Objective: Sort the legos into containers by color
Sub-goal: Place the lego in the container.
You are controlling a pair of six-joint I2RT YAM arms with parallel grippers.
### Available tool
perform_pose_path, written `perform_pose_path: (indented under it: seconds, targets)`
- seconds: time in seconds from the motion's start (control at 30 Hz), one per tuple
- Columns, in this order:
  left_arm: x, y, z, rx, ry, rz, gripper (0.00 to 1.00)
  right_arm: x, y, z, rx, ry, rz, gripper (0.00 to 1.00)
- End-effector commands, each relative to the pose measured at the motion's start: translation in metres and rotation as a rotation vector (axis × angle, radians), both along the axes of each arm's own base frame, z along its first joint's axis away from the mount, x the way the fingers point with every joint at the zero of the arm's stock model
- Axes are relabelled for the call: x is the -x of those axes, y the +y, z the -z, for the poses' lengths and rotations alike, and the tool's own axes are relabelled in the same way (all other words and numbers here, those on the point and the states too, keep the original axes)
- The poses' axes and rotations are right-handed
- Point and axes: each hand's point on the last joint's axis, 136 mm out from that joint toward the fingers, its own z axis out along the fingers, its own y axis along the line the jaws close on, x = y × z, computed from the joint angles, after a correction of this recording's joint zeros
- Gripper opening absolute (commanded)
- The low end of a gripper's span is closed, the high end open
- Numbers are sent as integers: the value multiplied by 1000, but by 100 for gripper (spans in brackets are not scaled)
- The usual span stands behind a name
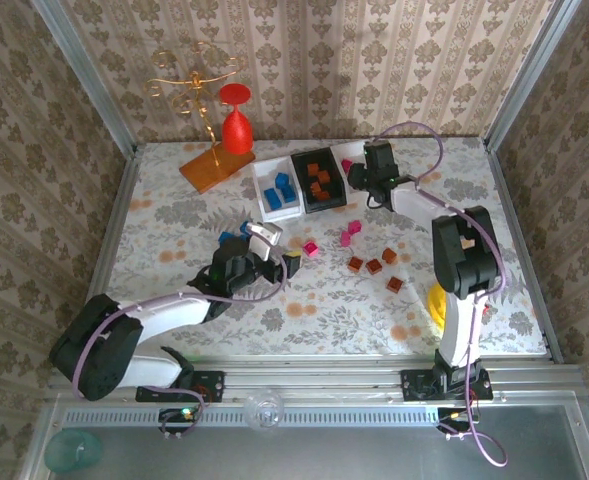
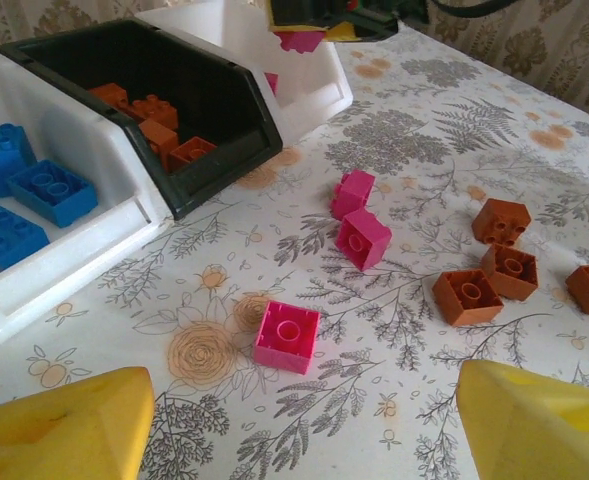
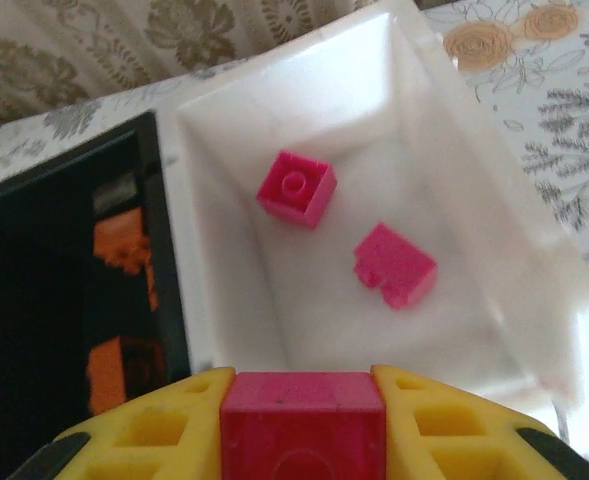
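While the right fingers (image 3: 144, 435) pinch a magenta brick (image 3: 302, 415) by its two flat side walls, they hang over the far white bin (image 3: 454, 140), upper middle of the right wrist view, where two pink bricks (image 3: 296, 187) lie on its floor. At that frame's left edge, the black bin (image 3: 74, 330) holds orange-brown pieces.

The left fingers (image 2: 64, 425) are spread wide in the lower corners of the left wrist view, holding nothing. A loose pink brick (image 2: 288, 336) lies on the counter (image 2: 424, 130) between and just ahead of them. Two more pink ones (image 2: 363, 238) sit touching at centre frame, and four orange-brown bricks (image 2: 469, 296) lie at the right.

These legos look light, rigid and smooth. They should be squeezed across opposite flat sides, since a grip on a corner or the studs would likely let one twist out.
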Motion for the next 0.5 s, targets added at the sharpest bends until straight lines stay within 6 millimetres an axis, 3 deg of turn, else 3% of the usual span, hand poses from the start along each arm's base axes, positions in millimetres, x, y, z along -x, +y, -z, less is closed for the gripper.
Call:
perform_pose_path:
  seconds: [0.0,0.23,0.33,0.47]
  targets:
    - [-4,2,-19,22,-110,-22,81,-22,-4,4,-17,-2,37,34]
    - [-5,12,-27,45,-210,-79,83,-46,2,28,-7,49,21,36]
    - [-6,14,-26,30,-209,-92,83,-52,2,33,9,69,19,43]
    - [-9,16,-23,14,-199,-105,84,-54,6,17,4,62,-9,55]
